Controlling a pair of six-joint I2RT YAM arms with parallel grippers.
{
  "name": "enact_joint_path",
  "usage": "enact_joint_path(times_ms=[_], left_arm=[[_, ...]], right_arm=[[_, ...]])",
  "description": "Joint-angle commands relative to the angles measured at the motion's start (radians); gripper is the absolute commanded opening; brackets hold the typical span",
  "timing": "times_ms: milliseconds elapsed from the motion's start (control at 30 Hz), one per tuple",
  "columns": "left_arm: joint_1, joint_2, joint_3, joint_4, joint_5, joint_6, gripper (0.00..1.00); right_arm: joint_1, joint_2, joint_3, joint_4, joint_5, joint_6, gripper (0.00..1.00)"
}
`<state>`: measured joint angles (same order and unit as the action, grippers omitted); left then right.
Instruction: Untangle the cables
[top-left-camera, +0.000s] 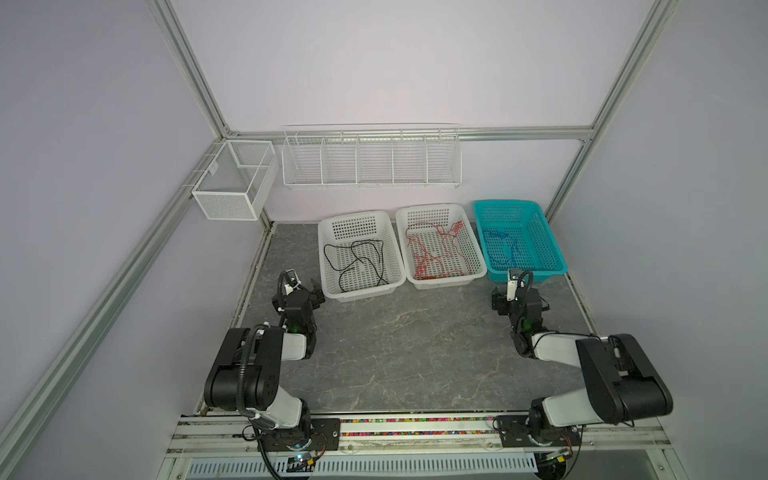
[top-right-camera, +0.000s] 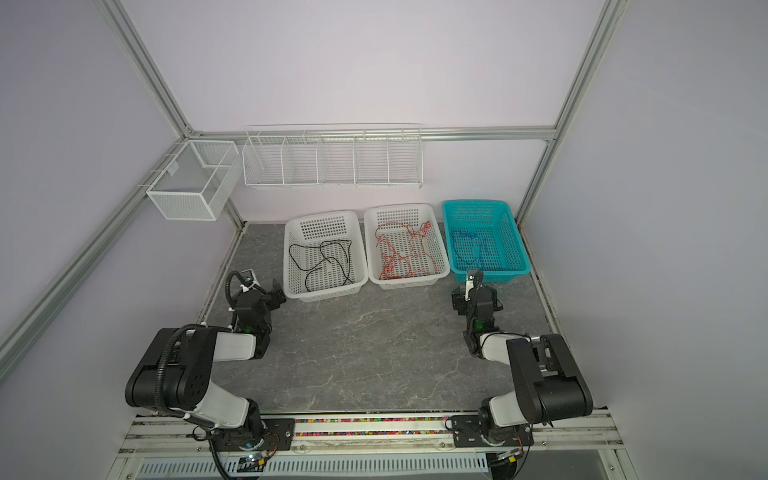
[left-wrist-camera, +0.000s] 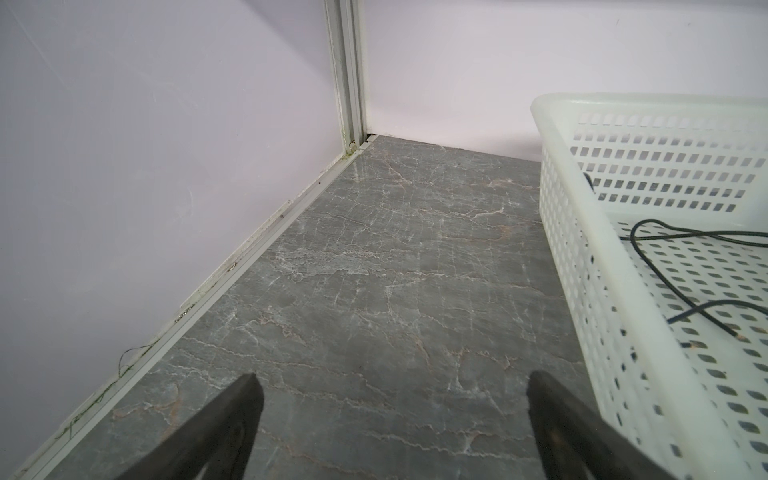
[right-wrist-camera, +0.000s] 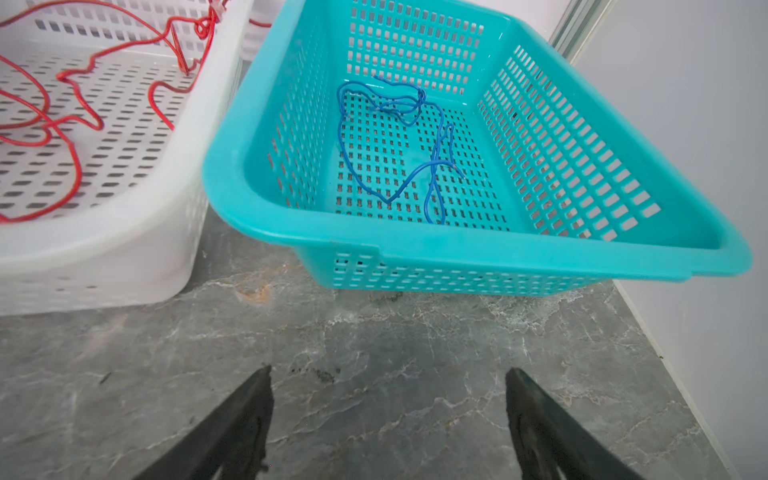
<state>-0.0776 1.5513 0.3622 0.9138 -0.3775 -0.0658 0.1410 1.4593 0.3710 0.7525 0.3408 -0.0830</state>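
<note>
Looks all but done. Sorted by colour, one to a basket: black cable (top-left-camera: 358, 260) in the left white basket (top-left-camera: 365, 292), red cable (top-left-camera: 435, 250) in the middle basket (top-left-camera: 451, 280), blue cable (right-wrist-camera: 432, 165) in the teal basket (right-wrist-camera: 498, 254), with the red poking over its basket's right rim. Could want some straightening yet (loops and kinks in red, blue too). Shows left jaws and right jaws spread wide, gripping nothing, low over bare bench (top-left-camera: 395, 353) short of the baskets.

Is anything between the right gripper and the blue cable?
Only the near wall of the teal basket, between the open right gripper and the blue cable lying inside. From above, nothing visible blocks it.
</note>
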Motion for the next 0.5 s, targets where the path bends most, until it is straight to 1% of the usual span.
enact_joint_path(times_ms=[0, 67, 100, 167, 467], left_arm=[[0.001, 0.003, 0.013, 0.031, -0.001, 0.015, 0.99], [0.001, 0.003, 0.015, 0.031, -0.002, 0.015, 0.99], [0.001, 0.003, 0.015, 0.030, -0.002, 0.015, 0.99], [0.001, 0.004, 0.015, 0.030, -0.001, 0.015, 0.99], [0.001, 0.004, 0.014, 0.031, -0.003, 0.015, 0.99]], right_arm=[[-0.028, 0.021, 0.012, 0.098, 0.041, 0.017, 0.89], [-0.084, 0.042, 0.098, -0.059, -0.038, 0.071, 0.89], [-0.099, 0.042, 0.103, -0.070, -0.062, 0.078, 0.89], [-0.093, 0.039, 0.092, -0.049, -0.047, 0.072, 0.89], [-0.099, 0.038, 0.098, -0.064, -0.057, 0.078, 0.89]])
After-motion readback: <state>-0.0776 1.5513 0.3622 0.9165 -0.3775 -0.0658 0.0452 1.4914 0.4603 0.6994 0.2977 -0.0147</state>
